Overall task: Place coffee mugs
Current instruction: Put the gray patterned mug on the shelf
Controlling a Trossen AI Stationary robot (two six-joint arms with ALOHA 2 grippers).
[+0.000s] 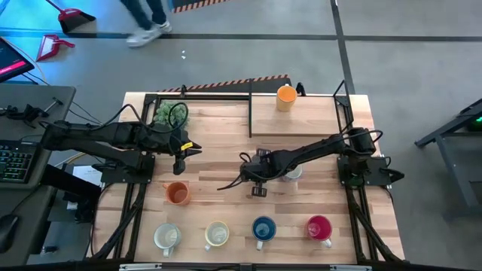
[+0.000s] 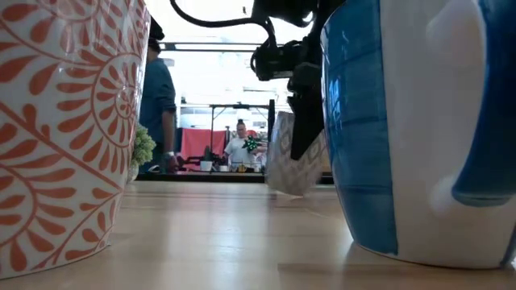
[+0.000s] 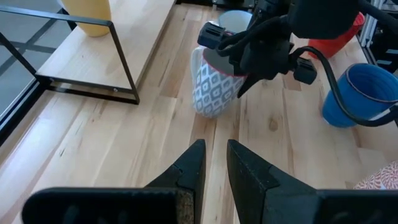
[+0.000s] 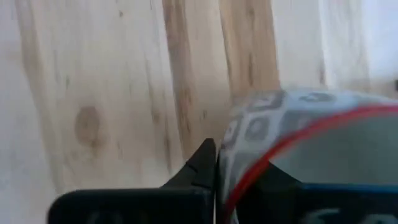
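Observation:
A grey-and-white patterned coffee mug (image 3: pixel 211 90) with a red rim stands tilted at the table's middle, and my right gripper (image 3: pixel 239 65) is shut on it from above. An orange mug (image 1: pixel 286 98) stands on the raised shelf at the back. An orange-patterned mug (image 1: pixel 178 193) stands left of centre. Along the near edge stand a white (image 1: pixel 166 235), a cream (image 1: pixel 217 235), a blue (image 1: pixel 263 228) and a red-pink mug (image 1: pixel 319 227). My left gripper (image 3: pixel 214 162) hovers over the table's left part, its fingers a narrow gap apart with nothing between them. My right gripper pinches the patterned mug's wall at the red rim (image 4: pixel 249 171), one finger (image 4: pixel 202 165) outside and the other inside the mug. The fingers come steeply from above. The mug hangs tilted (image 2: pixel 289 157); whether its base touches the table, I cannot tell.
A small green plant (image 1: pixel 169 113) stands at the back left beside the black frame (image 3: pixel 118 56) of the shelf. A person (image 2: pixel 157 105) stands beyond the table's far edge. Bare wood lies between the patterned mug and the near row.

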